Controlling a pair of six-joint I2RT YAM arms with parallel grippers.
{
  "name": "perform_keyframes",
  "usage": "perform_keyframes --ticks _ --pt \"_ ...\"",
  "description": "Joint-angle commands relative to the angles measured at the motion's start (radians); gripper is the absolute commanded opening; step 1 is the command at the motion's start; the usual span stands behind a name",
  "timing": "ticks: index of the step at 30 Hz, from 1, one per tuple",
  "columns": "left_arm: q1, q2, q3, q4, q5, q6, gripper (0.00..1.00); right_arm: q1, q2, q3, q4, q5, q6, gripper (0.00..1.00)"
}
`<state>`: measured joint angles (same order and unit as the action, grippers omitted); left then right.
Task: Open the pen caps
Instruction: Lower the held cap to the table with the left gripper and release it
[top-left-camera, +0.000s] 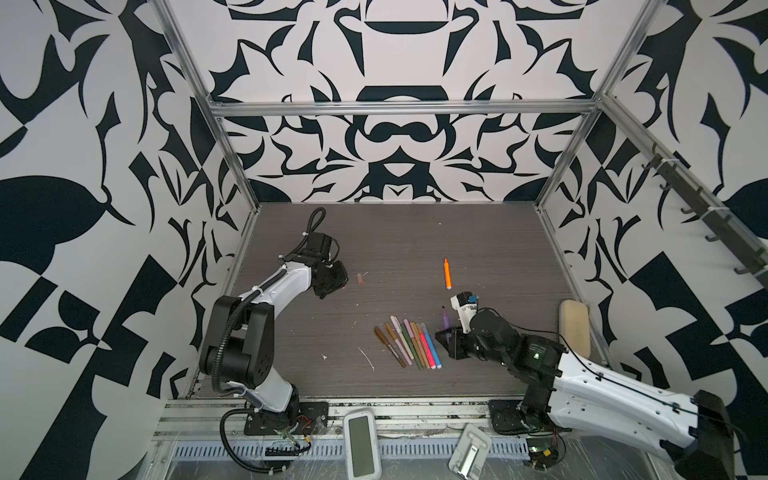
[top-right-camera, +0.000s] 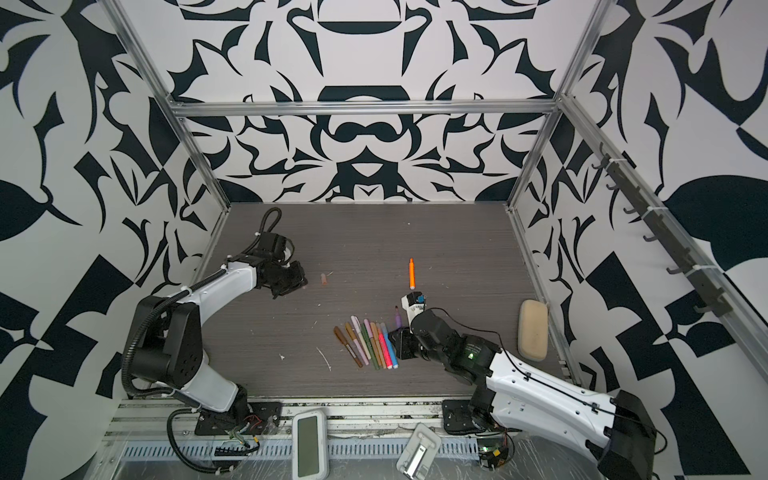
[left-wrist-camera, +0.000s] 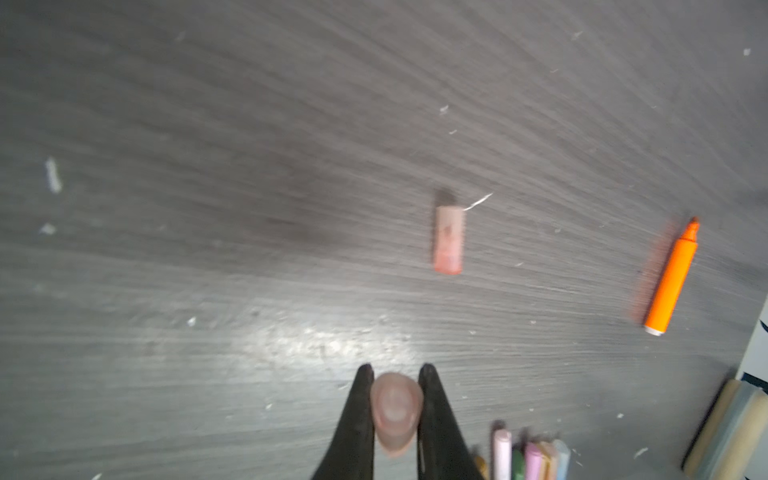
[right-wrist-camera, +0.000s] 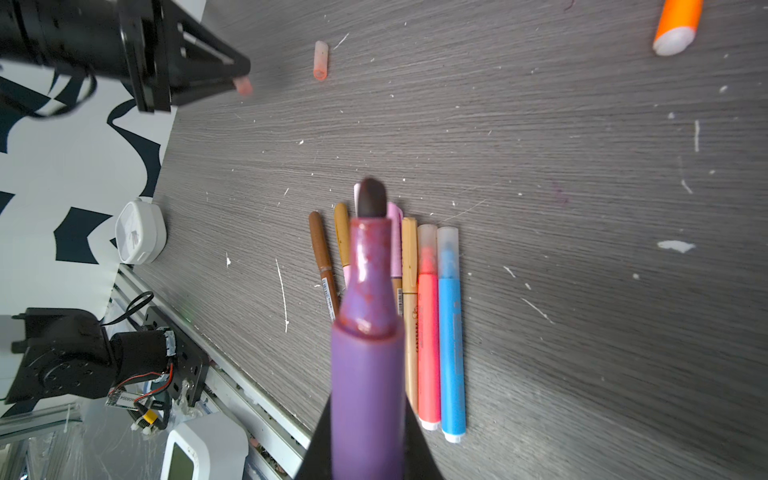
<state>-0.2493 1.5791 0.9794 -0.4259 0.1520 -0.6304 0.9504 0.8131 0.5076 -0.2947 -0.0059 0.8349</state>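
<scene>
We see the left arm (top-left-camera: 286, 277) folded low over the grey wood-grain table (top-left-camera: 415, 232), the right arm (top-left-camera: 602, 390) stretched in beside a row of capped pens (top-left-camera: 409, 345). The right gripper (right-wrist-camera: 368, 406) is clamped on a bare purple pen (right-wrist-camera: 368, 353), dark felt tip out. An orange pen (top-left-camera: 447, 273) lies apart. The left gripper (left-wrist-camera: 397, 370) pinches a blurred, translucent pinkish cap (left-wrist-camera: 397, 415); another cap (left-wrist-camera: 448, 240) lies loose.

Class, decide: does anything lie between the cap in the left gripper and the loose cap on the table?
Nothing visible does. Between the left gripper, shut on its held cap, and the loose cap, only bare table with tiny white flecks shows.
</scene>
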Motion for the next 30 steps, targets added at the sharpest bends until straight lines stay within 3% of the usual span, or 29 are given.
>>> perform_keyframes --ticks 1,12,30 --pt "0.024 -0.053 -0.076 0.121 0.015 -0.056 0.0 -0.001 0.007 0.009 -0.013 0.022 0.005 0.0" --pt "0.074 -0.09 -0.222 0.218 0.048 -0.058 0.0 -0.002 0.072 -0.018 0.063 0.002 0.027 0.0" --pt "0.09 0.043 -0.228 0.211 0.107 -0.01 0.0 -0.001 -0.012 -0.069 0.041 0.014 0.039 0.0"
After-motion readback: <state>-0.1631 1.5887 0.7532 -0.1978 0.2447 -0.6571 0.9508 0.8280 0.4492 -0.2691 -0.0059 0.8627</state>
